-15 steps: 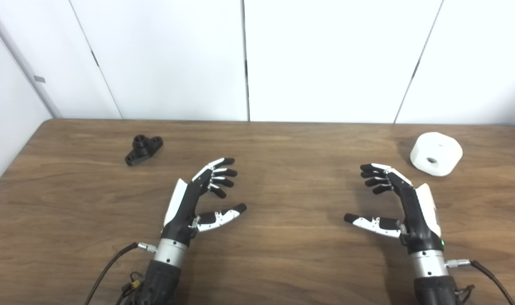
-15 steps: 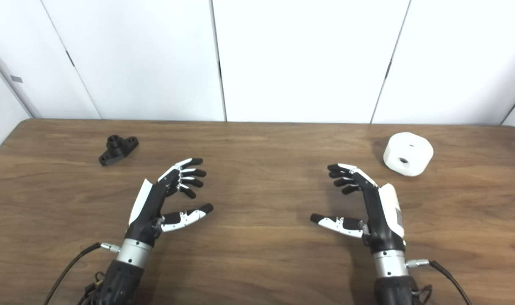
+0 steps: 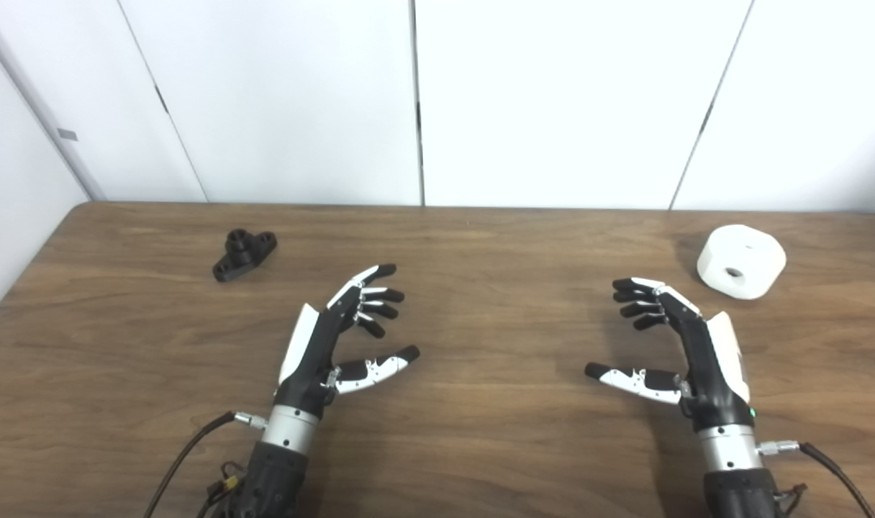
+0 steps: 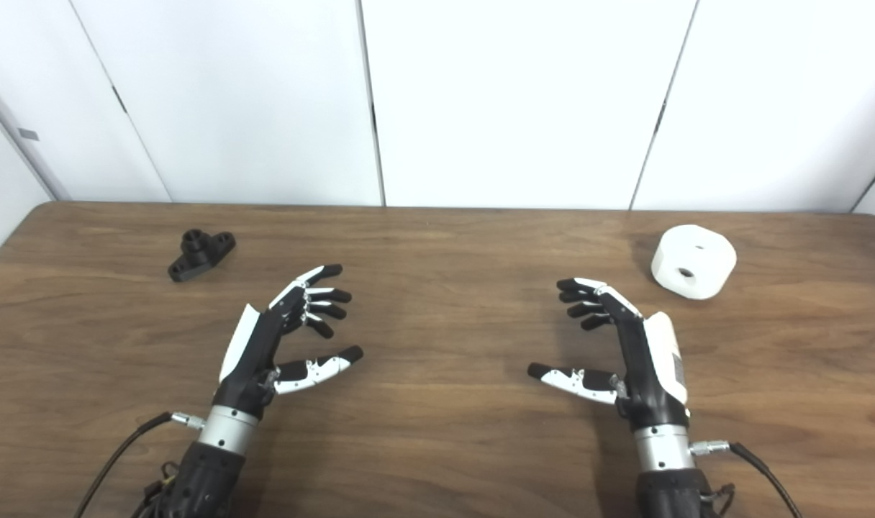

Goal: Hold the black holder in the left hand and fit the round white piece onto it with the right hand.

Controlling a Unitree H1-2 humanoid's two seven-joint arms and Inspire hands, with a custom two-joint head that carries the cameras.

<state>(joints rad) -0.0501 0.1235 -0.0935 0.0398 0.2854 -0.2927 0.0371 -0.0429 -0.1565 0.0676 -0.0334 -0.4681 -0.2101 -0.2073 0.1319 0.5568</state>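
Wood-grain worktop point(image 3: 466, 432): we see nothing begun. Left hand point(image 3: 337, 338) and right hand point(image 3: 678, 345) wait empty, fingers spread; black holder point(image 3: 244, 253) far left, round white piece point(image 3: 741, 261) far right, both ungrasped.

Surroundings: wooden tabletop point(image 3: 481, 446) against white wall panels point(image 3: 552, 101).
Tabletop brown, grain running left to right, rounded far corners. Panels meet at dark vertical seams point(image 3: 417, 108); small grey tag point(image 3: 67, 134) on the left panel. Black cables point(image 3: 186, 453) trail off the near edge.
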